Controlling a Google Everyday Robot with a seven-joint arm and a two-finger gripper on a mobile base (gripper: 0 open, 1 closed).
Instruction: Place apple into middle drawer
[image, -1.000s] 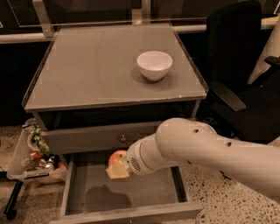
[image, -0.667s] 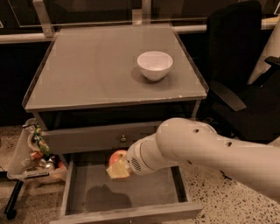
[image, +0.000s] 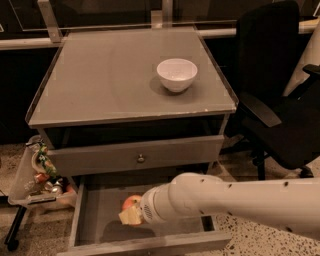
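Observation:
The apple (image: 131, 202), small and red-orange, is at the tip of my gripper (image: 131, 213), inside the open middle drawer (image: 78, 216), low over its grey floor near the middle. My gripper is shut on the apple; a yellowish finger pad (image: 129, 216) covers its lower part. My white arm reaches in from the lower right and hides the right half of the drawer.
A white bowl (image: 177, 74) stands on the grey table top (image: 100, 80). Above the open drawer is a shut drawer front with a round knob (image: 141, 158). A tray of clutter (image: 35, 175) stands at the left, and a black office chair (image: 280, 105) at the right.
My gripper has come down with the apple, from just under the upper drawer front to lower inside the open drawer. The bowl has not moved.

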